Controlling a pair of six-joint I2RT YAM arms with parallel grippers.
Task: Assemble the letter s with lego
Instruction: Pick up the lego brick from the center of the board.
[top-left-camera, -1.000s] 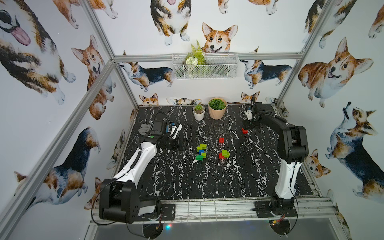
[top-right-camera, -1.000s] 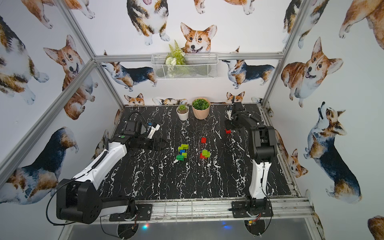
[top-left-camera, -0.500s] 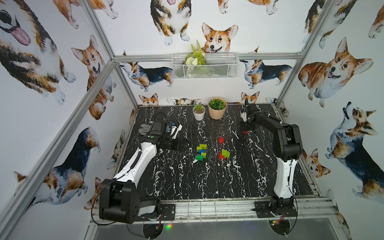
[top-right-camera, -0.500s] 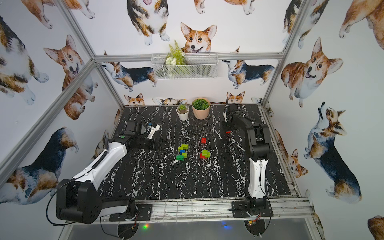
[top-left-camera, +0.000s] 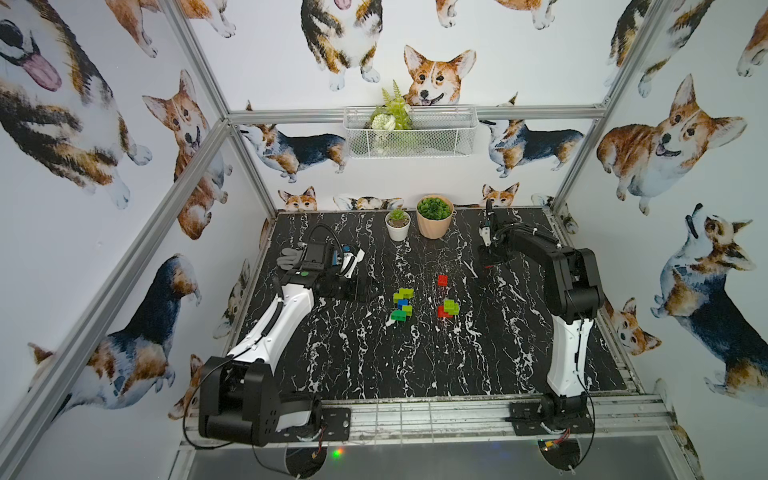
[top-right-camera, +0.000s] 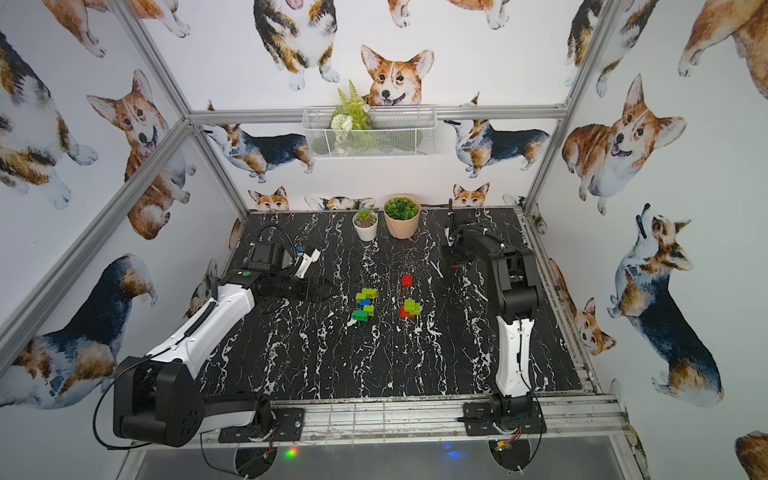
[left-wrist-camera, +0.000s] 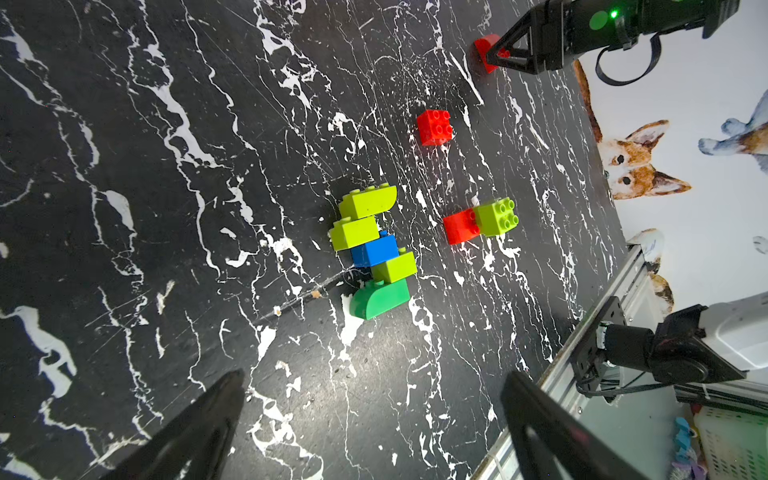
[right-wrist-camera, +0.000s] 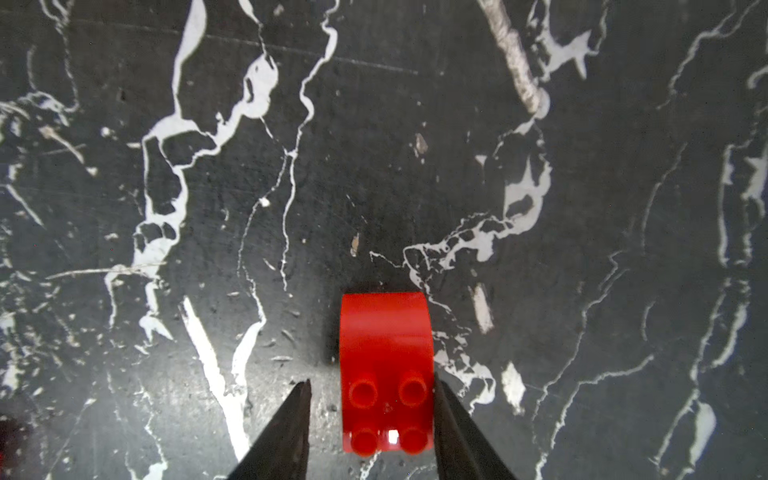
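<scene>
Right pincer (right-wrist-camera: 372, 378) narrower around curved brick (right-wrist-camera: 384, 332)

The table (top-left-camera: 415, 365) is black, veined with white like marble. The lime green bricks (left-wrist-camera: 365, 203) are plain and bright, the blue brick (left-wrist-camera: 376, 249) and dark green brick (left-wrist-camera: 380, 297) are solid-coloured, and the red bricks (left-wrist-camera: 434, 126) are glossy. The walls (top-left-camera: 540, 62) are white, printed with tan, black and white corgis. The small pot (top-left-camera: 397, 232) is white and the larger pot (top-left-camera: 434, 226) is peach.
</scene>
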